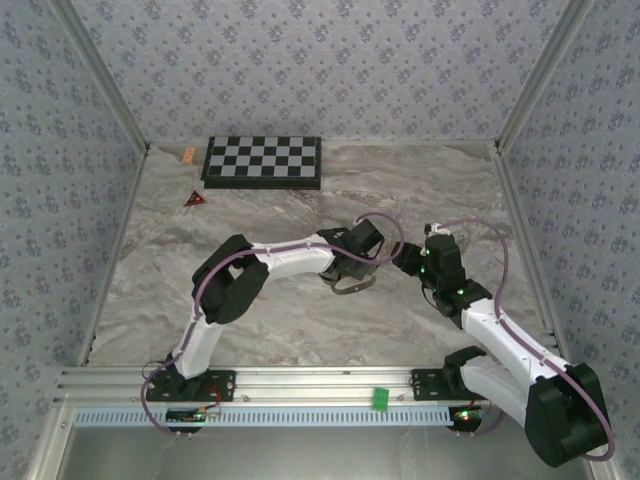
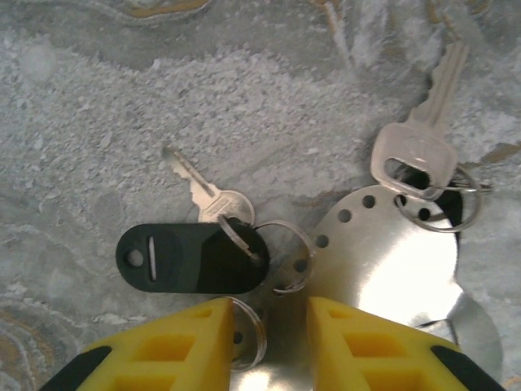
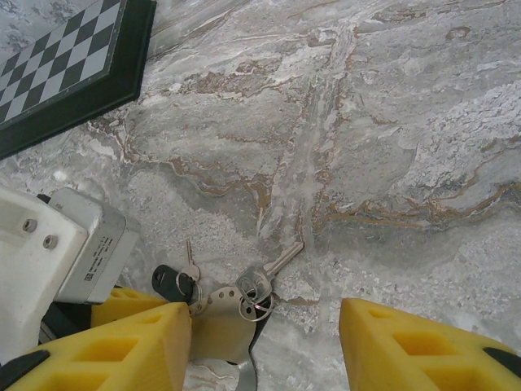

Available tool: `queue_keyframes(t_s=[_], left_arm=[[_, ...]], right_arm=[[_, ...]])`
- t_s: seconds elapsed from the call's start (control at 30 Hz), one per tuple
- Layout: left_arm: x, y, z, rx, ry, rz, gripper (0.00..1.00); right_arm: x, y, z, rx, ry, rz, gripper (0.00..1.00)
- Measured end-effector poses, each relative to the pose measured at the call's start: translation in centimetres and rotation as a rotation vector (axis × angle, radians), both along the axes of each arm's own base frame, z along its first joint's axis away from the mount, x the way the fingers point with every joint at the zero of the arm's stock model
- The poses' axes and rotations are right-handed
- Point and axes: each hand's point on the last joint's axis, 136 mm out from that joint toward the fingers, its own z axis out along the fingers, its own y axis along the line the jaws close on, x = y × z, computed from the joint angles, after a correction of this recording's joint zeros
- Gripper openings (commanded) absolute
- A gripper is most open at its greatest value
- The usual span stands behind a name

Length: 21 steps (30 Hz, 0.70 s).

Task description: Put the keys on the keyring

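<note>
My left gripper (image 1: 349,284) hangs over the bunch, which lies about mid-tabletop, a little toward the near edge. My right gripper (image 1: 406,257) faces it from the right.

From above, the bunch is no more than a pale curve under my left fingers. That view gives the layout instead: the chessboard (image 1: 263,162) at the far edge and the red triangle (image 1: 195,199) near the far left corner.

My left wrist gives the detail. The small key (image 2: 199,189) is all silver, its blade pointing away from me. Its head sits on the keyring (image 2: 285,222), a thin wire loop that also carries a black oval tag (image 2: 191,259). The larger key (image 2: 417,142), also silver, lies to the right with a third loop (image 2: 480,204) through its head. Both loops overlap a shiny perforated plate (image 2: 391,269). A second loop (image 2: 264,338) lies in the gap of my left gripper (image 2: 269,314). That gap is narrow and the plate's edge runs into it. I cannot tell whether my pads touch either one.

My right wrist sees the same bunch small and farther off, beside my left arm's housing (image 3: 49,244). My right gripper (image 3: 264,314) is about half open, holding nothing.
</note>
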Motion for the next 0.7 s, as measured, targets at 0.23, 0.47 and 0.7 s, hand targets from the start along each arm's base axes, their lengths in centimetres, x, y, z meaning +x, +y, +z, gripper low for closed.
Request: queue_keyframes(t_s=[0.23,0.47,0.7], left_arm=[[0.0,0.8,-0.3,0.037,-0.002,0.010,0.27],[0.2,1.3,-0.3,0.063,-0.015,0.022,0.24],[0.6,2.1,-0.3,0.096,-0.042,0.041,0.19]], right_arm=[[0.0,0.1,0.0,0.006,0.002,0.005,0.53],[0.0,0.1,0.0,0.006,0.002,0.005,0.53],[-0.1,0.1,-0.1,0.006,0.003,0.005,0.53]])
